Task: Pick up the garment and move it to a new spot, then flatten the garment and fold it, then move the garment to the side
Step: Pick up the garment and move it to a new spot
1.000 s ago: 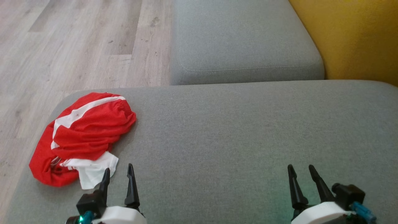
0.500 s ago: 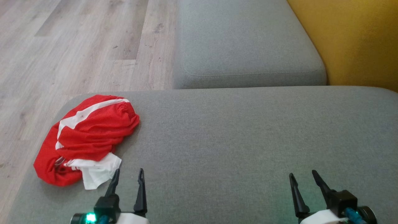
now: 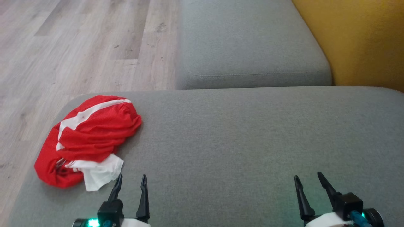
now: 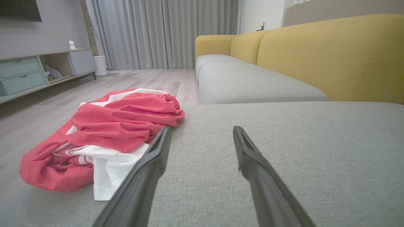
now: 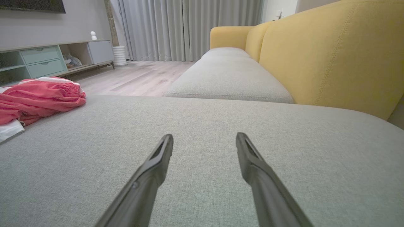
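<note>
A crumpled red garment (image 3: 91, 135) with white stripes and a white lining lies in a heap at the left end of the grey sofa cushion (image 3: 240, 142). In the left wrist view the garment (image 4: 120, 126) sits just ahead and left of the fingers. My left gripper (image 3: 132, 179) hovers open and empty at the cushion's near edge, just right of the garment's white corner. My right gripper (image 3: 308, 177) is open and empty far to the right over bare cushion. The right wrist view catches the garment (image 5: 41, 96) at its left edge.
A second grey seat cushion (image 3: 249, 44) lies beyond, with the yellow sofa back (image 3: 359, 41) on the right. Wooden floor (image 3: 72, 47) runs left of the cushion's edge. A TV cabinet (image 4: 34, 72) and curtains (image 4: 164, 31) stand far off.
The head camera has tilted, so the whole picture slid down a little. Both grippers sit lower in the frame, the left one slightly further right. The garment lies as before.
</note>
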{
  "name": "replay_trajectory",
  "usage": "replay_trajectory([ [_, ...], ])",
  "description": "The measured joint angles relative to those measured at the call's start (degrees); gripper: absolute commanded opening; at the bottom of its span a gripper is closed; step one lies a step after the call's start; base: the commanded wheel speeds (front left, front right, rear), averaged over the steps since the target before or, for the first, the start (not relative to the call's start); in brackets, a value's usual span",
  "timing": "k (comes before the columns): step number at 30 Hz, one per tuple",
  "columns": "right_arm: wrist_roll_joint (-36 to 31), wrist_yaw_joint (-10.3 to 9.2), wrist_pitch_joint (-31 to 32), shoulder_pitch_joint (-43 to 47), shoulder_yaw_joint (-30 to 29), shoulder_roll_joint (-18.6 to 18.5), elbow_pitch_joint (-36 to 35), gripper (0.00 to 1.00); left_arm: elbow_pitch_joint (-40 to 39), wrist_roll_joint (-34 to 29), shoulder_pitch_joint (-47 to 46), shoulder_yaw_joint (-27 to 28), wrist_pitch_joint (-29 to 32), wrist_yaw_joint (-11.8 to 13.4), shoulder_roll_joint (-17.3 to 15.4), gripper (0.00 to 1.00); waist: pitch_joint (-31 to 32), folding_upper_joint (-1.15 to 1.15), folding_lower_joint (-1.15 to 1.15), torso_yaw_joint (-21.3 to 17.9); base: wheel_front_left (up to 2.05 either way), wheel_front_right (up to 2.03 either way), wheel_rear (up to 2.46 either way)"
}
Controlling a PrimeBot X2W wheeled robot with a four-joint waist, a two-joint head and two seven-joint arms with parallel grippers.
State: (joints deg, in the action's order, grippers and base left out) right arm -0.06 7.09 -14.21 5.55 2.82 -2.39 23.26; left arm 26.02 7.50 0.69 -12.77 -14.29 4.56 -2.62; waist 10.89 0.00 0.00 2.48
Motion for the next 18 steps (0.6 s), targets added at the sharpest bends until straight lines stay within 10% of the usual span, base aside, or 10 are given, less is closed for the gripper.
replay_trajectory([
  [18,1.56,0.00,0.00,-1.04,0.88,0.01,-1.85,1.00,-1.63,-1.43,-0.31,4.81,0.00,0.25,-0.19,1.00,-3.56,0.00,0.00,16.86,0.00,0.00,0.00],
])
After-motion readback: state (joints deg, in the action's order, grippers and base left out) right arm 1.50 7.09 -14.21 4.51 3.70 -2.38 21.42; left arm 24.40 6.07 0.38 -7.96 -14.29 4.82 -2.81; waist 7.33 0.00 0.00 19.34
